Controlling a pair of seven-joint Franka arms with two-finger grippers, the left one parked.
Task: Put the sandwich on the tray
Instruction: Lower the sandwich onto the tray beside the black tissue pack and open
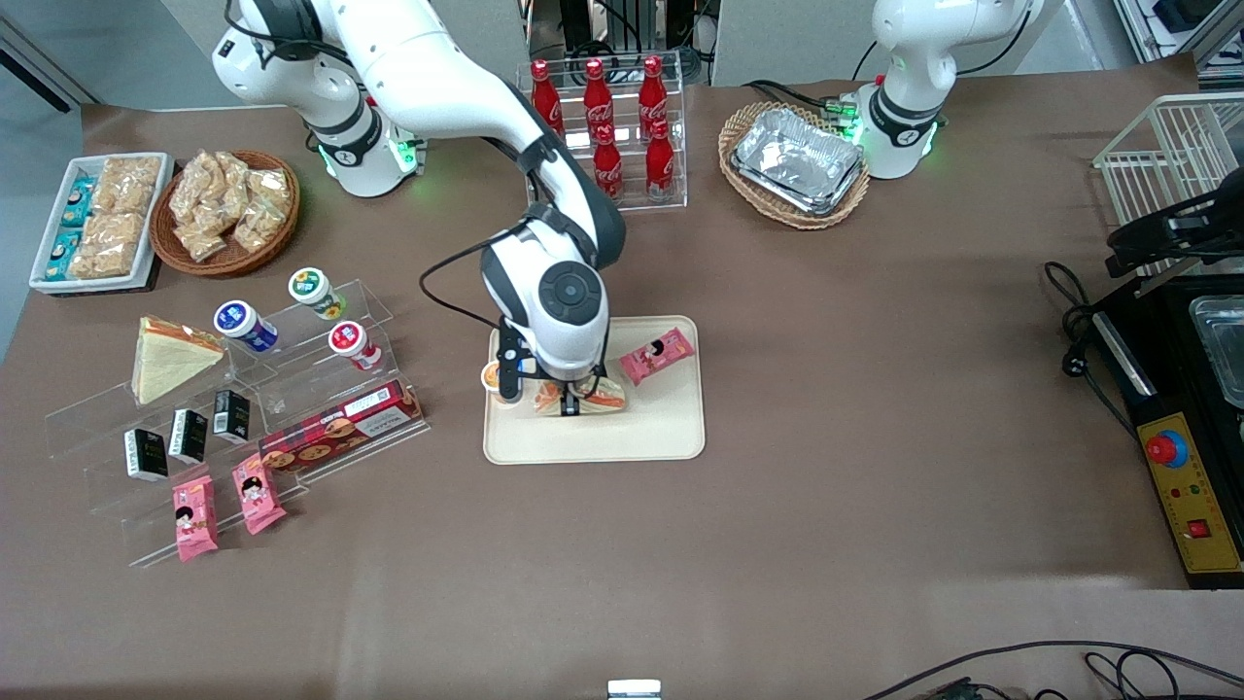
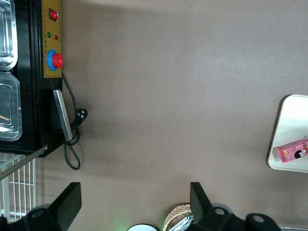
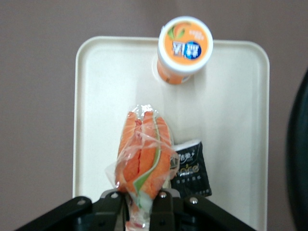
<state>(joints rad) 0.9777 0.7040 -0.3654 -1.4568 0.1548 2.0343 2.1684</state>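
The clear-wrapped sandwich (image 3: 144,156), with its orange and green filling facing the wrist camera, is held between my gripper's (image 3: 140,209) fingers over the cream-beige tray (image 3: 106,72). In the front view the gripper (image 1: 569,401) and the sandwich (image 1: 603,394) are low over the tray (image 1: 641,437), near its middle. I cannot tell whether the sandwich touches the tray. The fingers are shut on the sandwich's wrapped end.
On the tray are an orange-lidded cup (image 3: 184,48), a small black packet (image 3: 191,169) and a pink snack pack (image 1: 658,355). A plainer sandwich (image 1: 167,355) and small goods lie on acrylic shelves (image 1: 321,408) toward the working arm's end. Cola bottles (image 1: 604,122) stand farther back.
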